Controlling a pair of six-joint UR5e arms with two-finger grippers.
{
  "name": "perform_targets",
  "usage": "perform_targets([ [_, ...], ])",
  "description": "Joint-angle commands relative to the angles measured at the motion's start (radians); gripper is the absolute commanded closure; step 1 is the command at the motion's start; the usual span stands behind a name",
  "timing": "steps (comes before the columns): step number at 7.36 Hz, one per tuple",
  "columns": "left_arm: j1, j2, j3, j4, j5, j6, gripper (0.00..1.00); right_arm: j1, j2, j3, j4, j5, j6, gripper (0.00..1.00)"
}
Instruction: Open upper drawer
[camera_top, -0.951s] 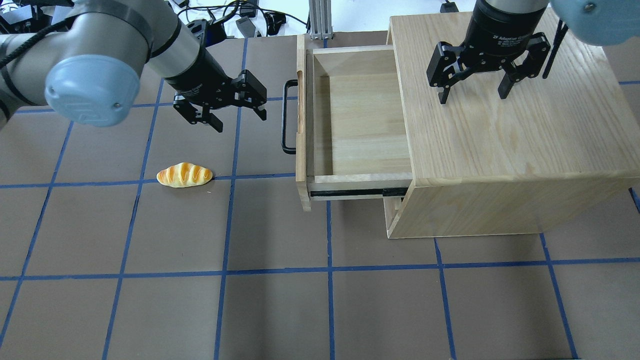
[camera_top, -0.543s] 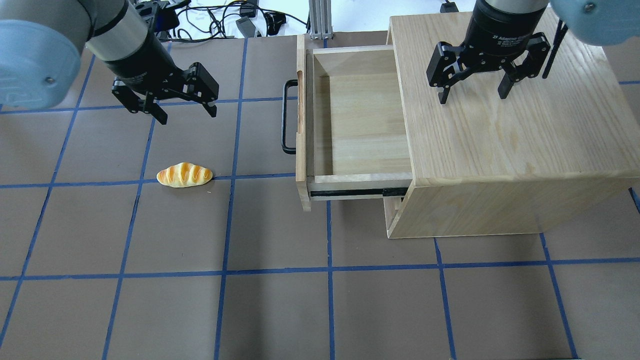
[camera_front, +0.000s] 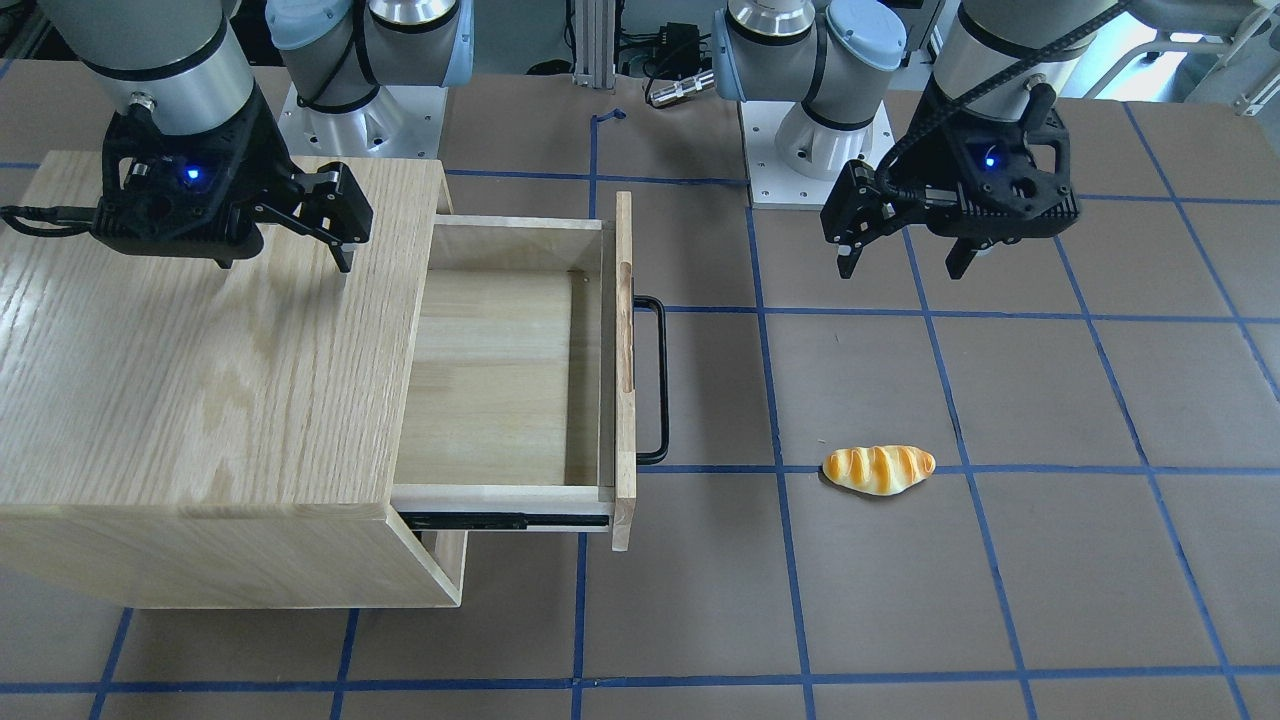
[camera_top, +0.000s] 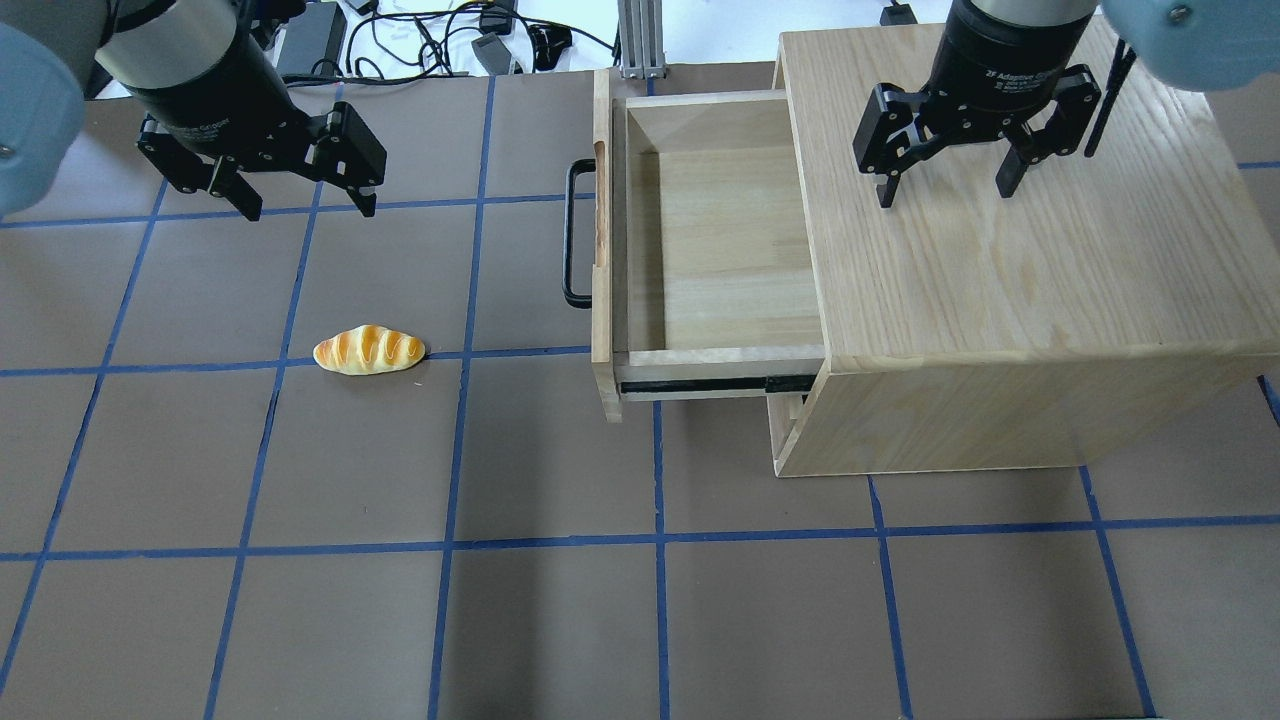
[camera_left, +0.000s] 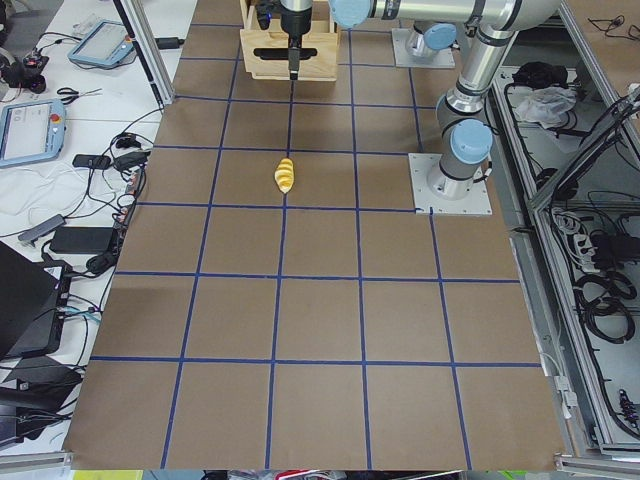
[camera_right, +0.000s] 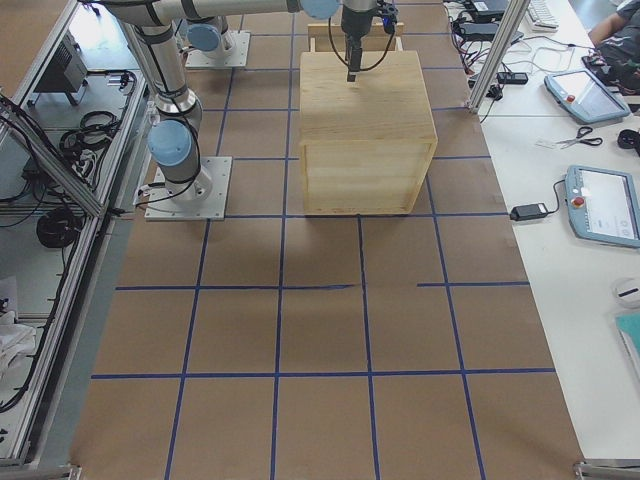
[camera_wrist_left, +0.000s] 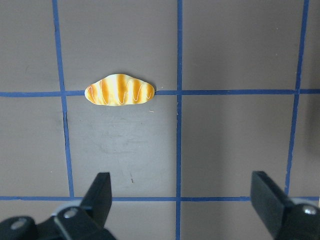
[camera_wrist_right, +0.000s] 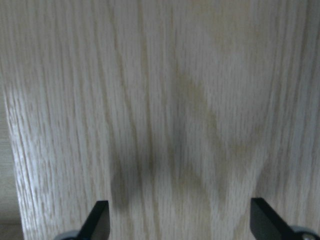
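From overhead, at far left: left gripper (camera_top: 308, 200), hanging above the table (camera_top: 500, 620), fingers spread wide, gripping nothing. Below and right of it, on a blue tape line (camera_top: 500, 352): bread (camera_top: 369, 350), lying flat, well apart from the gripper; in the left wrist view, ahead of the fingers (camera_wrist_left: 102, 192) and toward the left one. Further right: drawer (camera_top: 720, 240), pulled far out of the cabinet (camera_top: 1030, 280) toward the left, pale inner floor in plain view, black handle (camera_top: 567, 235) on its front, apart from both grippers. Along its near side, a black rail (camera_top: 700, 385). At right, over the cabinet top: right gripper (camera_top: 946, 195), pointing down, fingers wide apart, clasping nothing, tips near the wood; contact unclear.
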Motion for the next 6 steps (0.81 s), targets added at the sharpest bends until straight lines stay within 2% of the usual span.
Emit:
perform_targets([
  [1,-0.009,0.012,0.001,0.004,0.002,-0.005,0.00,0.000,0.000,0.000,0.000,0.000,0.000,0.00],
  [6,-0.009,0.018,-0.007,0.006,0.004,-0.002,0.00,0.000,0.000,0.000,0.000,0.000,0.000,0.00],
])
